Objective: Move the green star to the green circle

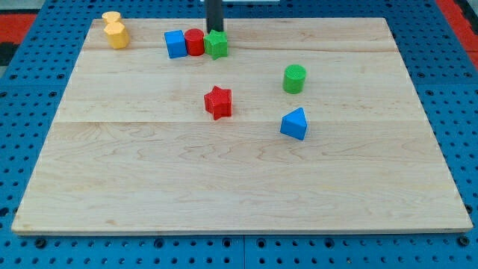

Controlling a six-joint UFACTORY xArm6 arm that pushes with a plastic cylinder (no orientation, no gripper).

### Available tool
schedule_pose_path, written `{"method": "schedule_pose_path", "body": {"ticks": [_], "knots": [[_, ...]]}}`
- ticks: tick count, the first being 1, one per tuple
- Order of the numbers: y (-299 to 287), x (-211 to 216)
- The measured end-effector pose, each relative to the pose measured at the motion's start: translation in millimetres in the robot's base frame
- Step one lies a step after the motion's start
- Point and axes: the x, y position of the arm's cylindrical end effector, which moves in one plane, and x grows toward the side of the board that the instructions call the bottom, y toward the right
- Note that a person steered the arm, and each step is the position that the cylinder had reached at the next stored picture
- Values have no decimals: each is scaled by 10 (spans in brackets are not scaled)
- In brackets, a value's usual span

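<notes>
Near the view's top edge of the wooden board (239,187), a little left of centre, the green star (217,44) sits at the right end of a short row: it touches the red cylinder (195,42), which in turn touches the blue cube (175,43). My tip (214,31) is right behind the star, on its top side, apparently touching it or just short of contact; the star hides the very end of the rod. I carry no jaws at all, only the straight rod, so there is nothing to be apart or clamped.

The green circle (294,78), a short cylinder, stands well apart from the star, toward the view's right and lower down. Further out, the red star (218,101) lies below the row, near the board's middle, and the blue triangular block (294,123) lies below the green circle. Two yellow blocks (115,31) sit stacked or touching at the top left corner, well clear of everything.

I judge the step in hand to be the start of the push: the tip is set against the star but the star has not left its row. From here the push would drive it straight down, toward the red star. The next move calls for shifting the tip to the star's upper-left side, then pushing diagonally down and right, without dragging the red cylinder along.
</notes>
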Motion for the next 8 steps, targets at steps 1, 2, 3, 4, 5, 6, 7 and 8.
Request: {"method": "schedule_pose_path", "body": {"ticks": [1,2,3,4,5,6,7,8], "knots": [[-284,10],[-351,99],[-316,222],[-251,203],[-249,104],[-152,93],[-83,179],[10,311]]}}
